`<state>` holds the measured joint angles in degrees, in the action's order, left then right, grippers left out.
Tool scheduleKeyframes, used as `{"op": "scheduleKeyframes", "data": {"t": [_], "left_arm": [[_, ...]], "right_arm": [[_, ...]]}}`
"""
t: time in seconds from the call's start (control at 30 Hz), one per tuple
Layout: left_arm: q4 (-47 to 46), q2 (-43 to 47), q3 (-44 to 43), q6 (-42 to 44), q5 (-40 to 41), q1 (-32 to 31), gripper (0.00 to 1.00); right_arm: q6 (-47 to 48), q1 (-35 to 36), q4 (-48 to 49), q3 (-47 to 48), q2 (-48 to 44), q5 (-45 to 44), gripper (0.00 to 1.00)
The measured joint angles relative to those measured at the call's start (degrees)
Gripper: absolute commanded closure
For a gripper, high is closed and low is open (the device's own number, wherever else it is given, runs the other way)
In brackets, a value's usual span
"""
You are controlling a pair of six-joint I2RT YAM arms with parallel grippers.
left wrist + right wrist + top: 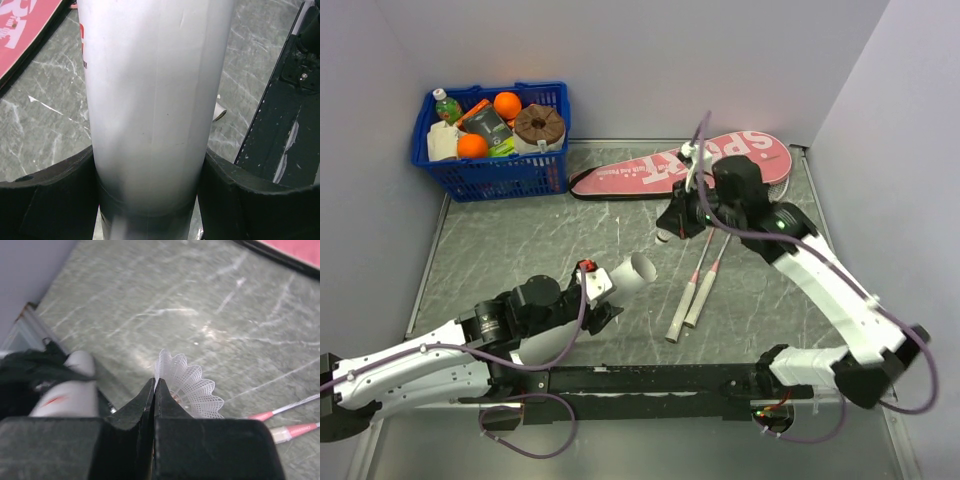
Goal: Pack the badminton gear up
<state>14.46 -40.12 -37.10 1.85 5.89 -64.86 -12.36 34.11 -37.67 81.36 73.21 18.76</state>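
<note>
**Step in hand: loading the shuttlecock into the tube.**

1. Left claw (148,175): closed around the tube (625,272), one finger on each side of the barrel. It holds the tube near the middle of the table (520,240). The tube appears lifted and tilted, with its open mouth turned toward the far right corner.
2. Right claw (154,387): pinched shut on the edge of the white mesh skirt of the shuttlecock (192,390). It hangs over the middle of the table, near the tube's mouth but apart from it. The cork end shows below the fingers, pointing down toward the table.
3. Rackets (705,270): these lie side by side to the right of the middle. Their handles point toward the near edge, and their shafts run under the right arm toward the case.
4. Case (700,165): this lies flat along the far edge, toward the far right corner. Whether it is open cannot be told.
5. Basket (500,178): this stands in the far left corner and takes no part in the task.

**Progress (judged):** early. The rackets are not yet in the case, and the shuttlecock is not yet in the tube.

**Next move calls for:**
- Bring the shuttlecock in line with the tube's axis, not just close to the mouth.
- Keep the left claw steady so the mouth does not wander.
- Release only once the skirt is inside the rim. The grip is on thin mesh, which will likely bend or slip if it catches on the edge.
</note>
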Motion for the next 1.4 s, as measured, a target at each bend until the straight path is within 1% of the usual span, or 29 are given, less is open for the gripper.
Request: {"op": "scheduleKeyframes", "data": {"t": [0.1, 0.23, 0.4, 0.67, 1.0, 1.23, 1.4], "left_arm": [[0.0, -0.9, -0.4, -1.3, 0.3, 0.0, 0.99], [0.0, -1.7, -0.9, -3.1, 1.6, 0.0, 0.99], [-0.1, -0.9, -1.2, -4.6, 2.6, 0.0, 0.99], [0.1, 0.5, -1.4, -6.7, 1.5, 0.0, 0.99], [-0.6, 2.3, -1.4, -7.1, -0.2, 0.0, 0.99], [-1.2, 3.1, -1.4, -7.1, -0.2, 0.0, 0.99], [-1.3, 5.3, -1.4, -7.0, 0.1, 0.0, 0.99]], "right_arm": [[-0.7, 5.2, -1.7, 1.3, -5.4, -3.0, 1.0], [-2.4, 9.2, -3.5, 1.6, -10.6, -4.3, 1.0], [-4.3, 13.0, -4.1, 1.6, -13.4, -4.3, 1.0], [-5.3, 17.2, -3.5, 1.6, -11.4, -5.8, 1.0], [-5.7, 18.5, -0.8, 3.2, -6.8, -6.6, 1.0], [-6.8, 20.3, 0.7, 3.0, -4.4, -4.8, 1.0], [-8.3, 21.1, 2.6, 1.6, -4.4, -0.7, 1.0]]}}
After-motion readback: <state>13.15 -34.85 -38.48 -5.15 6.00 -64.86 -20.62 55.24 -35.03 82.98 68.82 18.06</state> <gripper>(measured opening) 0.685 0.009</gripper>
